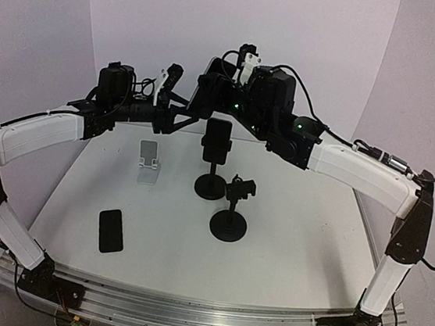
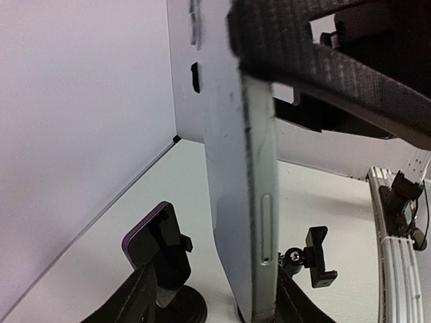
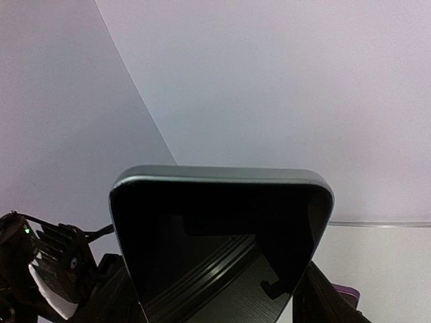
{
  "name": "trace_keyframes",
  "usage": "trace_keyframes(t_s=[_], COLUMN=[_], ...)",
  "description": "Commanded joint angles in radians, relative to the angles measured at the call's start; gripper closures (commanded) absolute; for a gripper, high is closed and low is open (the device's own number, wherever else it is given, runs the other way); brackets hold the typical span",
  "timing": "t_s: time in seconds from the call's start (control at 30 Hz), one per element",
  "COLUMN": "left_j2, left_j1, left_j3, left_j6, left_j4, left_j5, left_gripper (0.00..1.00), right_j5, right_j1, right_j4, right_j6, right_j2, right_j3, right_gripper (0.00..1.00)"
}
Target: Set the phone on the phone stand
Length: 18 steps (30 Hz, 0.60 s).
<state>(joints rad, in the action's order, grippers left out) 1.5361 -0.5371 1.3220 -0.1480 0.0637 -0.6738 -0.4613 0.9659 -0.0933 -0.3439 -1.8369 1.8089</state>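
Look for the phone (image 2: 249,175) not on the tabletop (image 1: 295,243) but in the air, high above the middle of its far edge, upright and seen edge-on from the left wrist. Clamped across its width by the right gripper (image 3: 222,296), pads on the two long sides. Straddled at the lower end by the left gripper (image 2: 212,304), jaws apart: clear daylight between one finger (image 2: 138,296) and the back face, the other finger close in (touching or not, cannot tell). Carried by the right side alone, by the look of it.

Likely to handle as a stiff, thin slab, fairly heavy for its size, with a smooth metal rim and glossy glass (slippery under hard pads, and unforgiving if dropped from up there). Best taken flat across front and back, or on the long rims clear of the side slot, well in from the corners. Better to leave the bottom end free for seating.

Below, two empty candidates: the white stand (image 1: 149,161) left of centre toward the far edge, and the black clamp stand (image 1: 232,204) near the tabletop's middle; no telling which. Beside them, an occupied stand (image 1: 210,186) with its own handset (image 1: 218,138), and a spare black phone (image 1: 111,230) lying flat toward the near left corner.
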Motion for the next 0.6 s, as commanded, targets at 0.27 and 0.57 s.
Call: trace_keyframes(t_s=[0.27,0.57], left_j2=[-0.02,-0.016], left_j1=[-0.001,-0.001], left_j3=[0.023,0.029], left_j6=[0.046,0.06], left_j4=[0.139,0.141], left_j5=[-0.017,-0.031], left_gripper=[0.55,0.99], right_j5=[0.008,0.045], right_j1=[0.012,0.013], right_j4=[-0.127,-0.129], right_j6=[0.013,0.024], right_j2=[-0.022,-0.033], right_j3=[0.044,0.052], right_gripper=[0.75,0.76])
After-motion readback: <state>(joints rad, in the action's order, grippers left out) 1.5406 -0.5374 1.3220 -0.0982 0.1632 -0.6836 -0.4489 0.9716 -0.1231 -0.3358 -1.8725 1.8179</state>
